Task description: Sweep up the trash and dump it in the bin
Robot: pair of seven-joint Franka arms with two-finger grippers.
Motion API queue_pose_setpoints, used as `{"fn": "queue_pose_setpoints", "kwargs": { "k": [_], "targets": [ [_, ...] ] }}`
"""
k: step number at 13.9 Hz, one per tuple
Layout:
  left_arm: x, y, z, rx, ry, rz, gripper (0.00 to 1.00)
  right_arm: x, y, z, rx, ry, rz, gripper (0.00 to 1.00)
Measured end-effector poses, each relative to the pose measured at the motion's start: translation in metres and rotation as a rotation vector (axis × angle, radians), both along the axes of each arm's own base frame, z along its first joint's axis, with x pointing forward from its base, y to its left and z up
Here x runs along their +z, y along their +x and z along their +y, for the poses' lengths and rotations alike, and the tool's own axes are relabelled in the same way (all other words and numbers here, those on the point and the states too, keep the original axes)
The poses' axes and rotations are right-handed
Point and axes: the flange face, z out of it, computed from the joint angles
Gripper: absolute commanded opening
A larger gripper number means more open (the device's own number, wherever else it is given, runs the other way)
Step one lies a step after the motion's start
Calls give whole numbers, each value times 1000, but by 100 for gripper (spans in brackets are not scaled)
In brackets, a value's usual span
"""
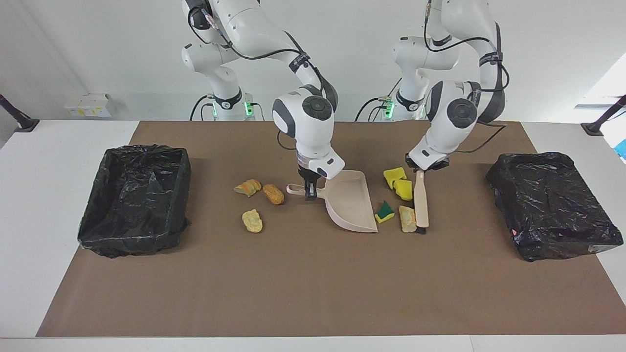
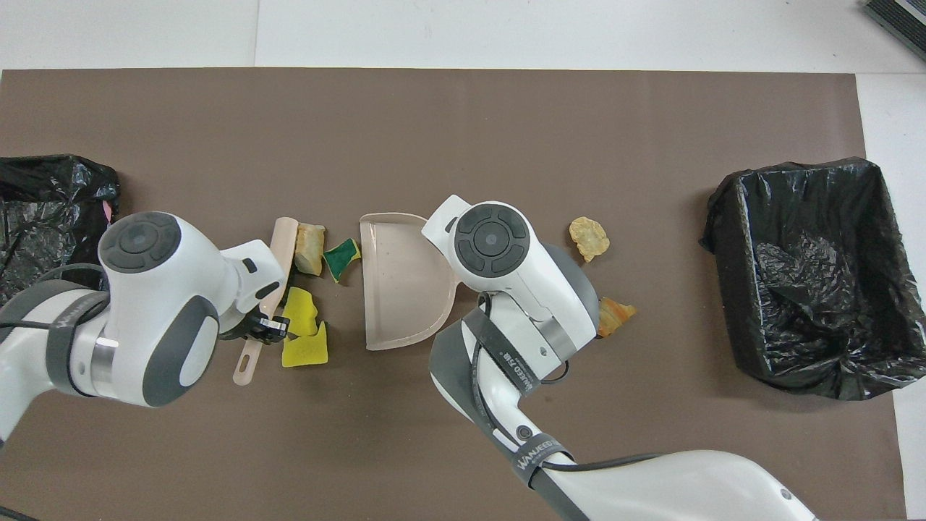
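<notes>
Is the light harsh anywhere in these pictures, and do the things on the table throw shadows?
Facing view: even, soft light, faint shadow beside the dustpan, bright window glare at the picture's edge. Overhead view: glossy highlights on the black bin liner, brush sharp.

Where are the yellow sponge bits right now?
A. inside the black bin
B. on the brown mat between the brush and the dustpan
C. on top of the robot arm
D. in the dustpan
B: the yellow sponge bits lie on the brown mat, with the brush beside them and the dustpan next to them holding nothing.
</notes>
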Motion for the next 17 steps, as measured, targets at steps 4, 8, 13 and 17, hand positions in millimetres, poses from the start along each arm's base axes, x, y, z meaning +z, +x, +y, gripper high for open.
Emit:
{"fn": "queue_pose_setpoints", "kwargs": {
  "k": [4,8,13,17],
  "targets": [
    [7,-40,-72,-52,-49,24,0,0,0,0,0,0,0,0],
    [31,-40,-80,71,-39,17,0,-1,0,0,1,-1,1,0],
    [79,-75,-52,320,101,154,0,-3,4,-9,115,-11,12,0],
    [60,-113,-38,555,218,177,0,-8,1,-10,145,-17,22,0]
  ]
}}
